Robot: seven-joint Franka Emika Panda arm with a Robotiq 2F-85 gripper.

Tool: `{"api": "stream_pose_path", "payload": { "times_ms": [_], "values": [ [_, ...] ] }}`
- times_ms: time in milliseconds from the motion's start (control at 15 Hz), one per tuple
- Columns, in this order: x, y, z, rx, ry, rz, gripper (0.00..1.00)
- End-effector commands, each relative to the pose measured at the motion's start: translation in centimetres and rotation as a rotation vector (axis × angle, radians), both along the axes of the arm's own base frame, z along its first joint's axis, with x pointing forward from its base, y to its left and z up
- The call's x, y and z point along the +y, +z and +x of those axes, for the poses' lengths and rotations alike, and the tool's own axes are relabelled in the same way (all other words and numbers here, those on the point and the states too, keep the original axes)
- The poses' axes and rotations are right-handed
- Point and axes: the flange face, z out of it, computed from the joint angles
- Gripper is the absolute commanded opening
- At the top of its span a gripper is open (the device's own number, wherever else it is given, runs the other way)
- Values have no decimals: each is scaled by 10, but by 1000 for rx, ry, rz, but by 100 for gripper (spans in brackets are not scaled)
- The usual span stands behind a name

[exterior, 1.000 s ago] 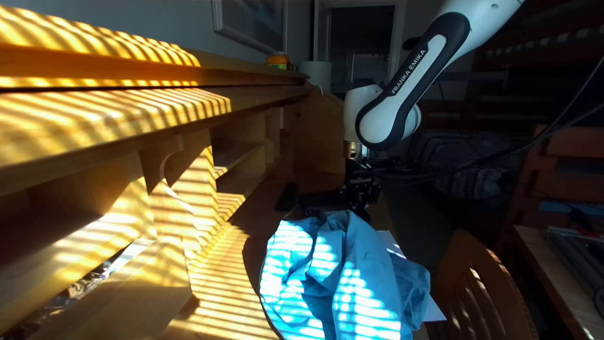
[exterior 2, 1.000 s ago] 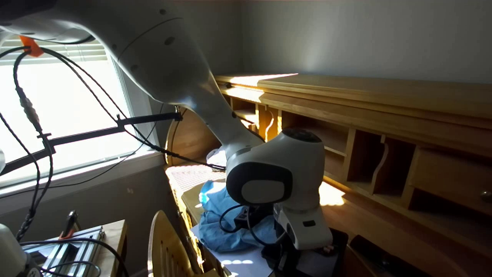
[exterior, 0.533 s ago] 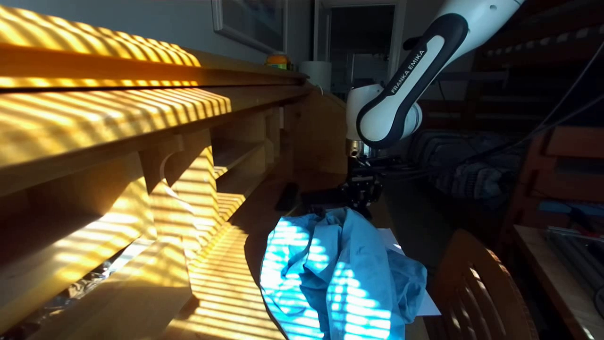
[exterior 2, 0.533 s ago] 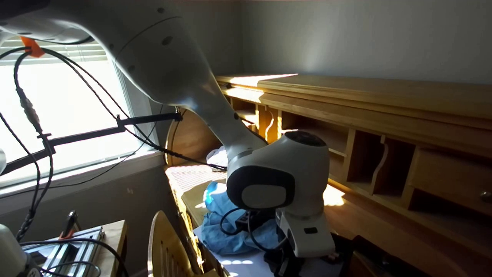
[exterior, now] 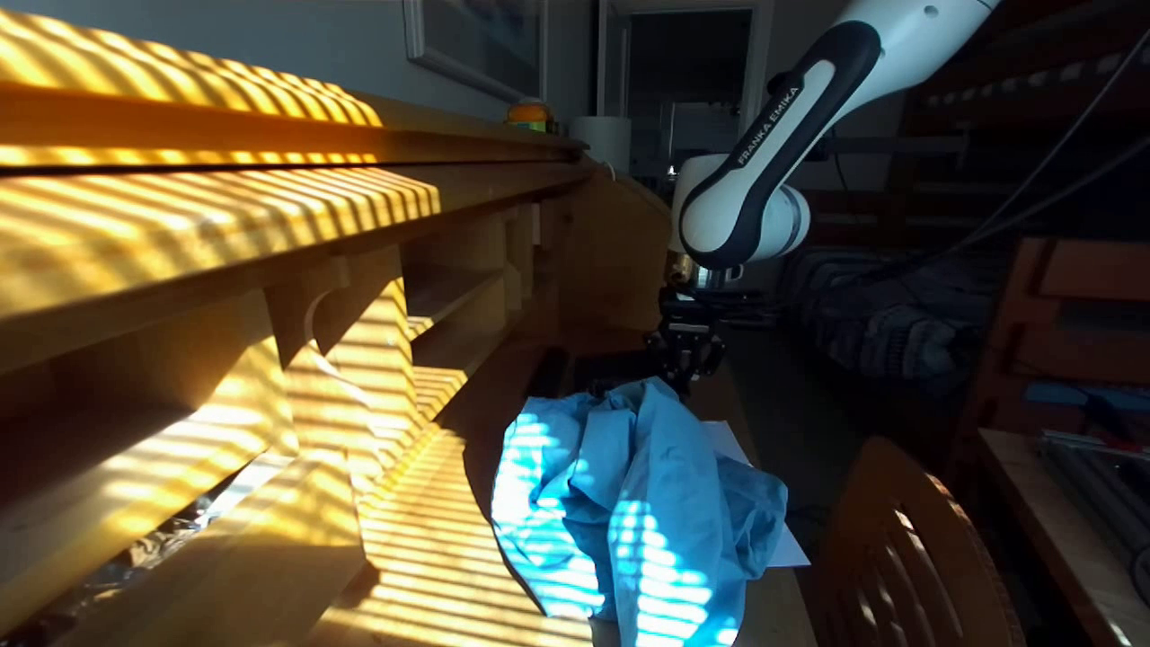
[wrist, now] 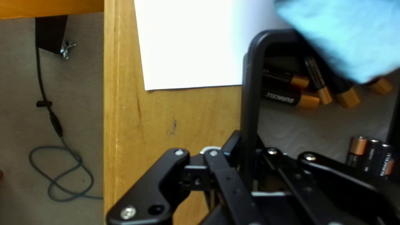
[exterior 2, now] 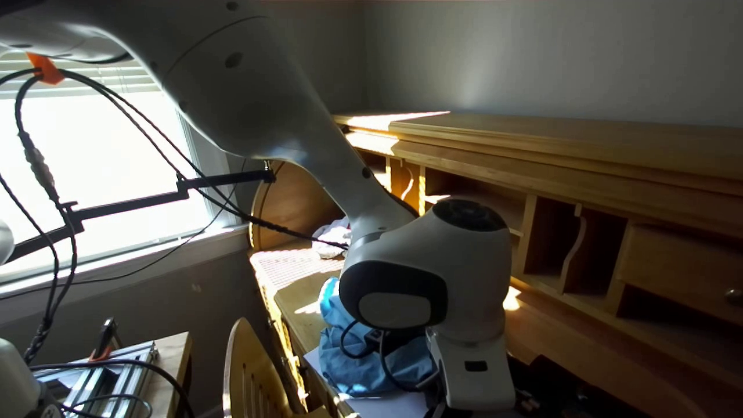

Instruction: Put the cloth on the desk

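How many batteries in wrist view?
8 batteries show, all in the black-rimmed tray: two by its left rim; three to their right, the last partly hidden by the blue cloth; three side by side at lower right. More may be hidden.

The cloth [exterior: 647, 503] is matt and creased, the desk [wrist: 187, 107] smooth, grained wood, the paper [wrist: 190, 47] smooth and matt, the tray [wrist: 250, 90] plastic-looking with a dull sheen, the batteries [wrist: 307, 100] glossy, metallic at their ends, the arm [exterior 2: 418, 255] smooth and satiny
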Motion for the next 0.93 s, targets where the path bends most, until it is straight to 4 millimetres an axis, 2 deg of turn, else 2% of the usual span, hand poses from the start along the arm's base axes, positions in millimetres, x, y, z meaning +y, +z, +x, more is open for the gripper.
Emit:
{"api": "stream_pose_path", "payload": {
  "times_ms": [0,400,867],
  "values": [
    [-5,12,-2,-56,-49,5,2],
    [-14,12,-4,-63,-101,-1,2],
    [-33,7,-11,-57,-106,-7,2]
  ]
}}
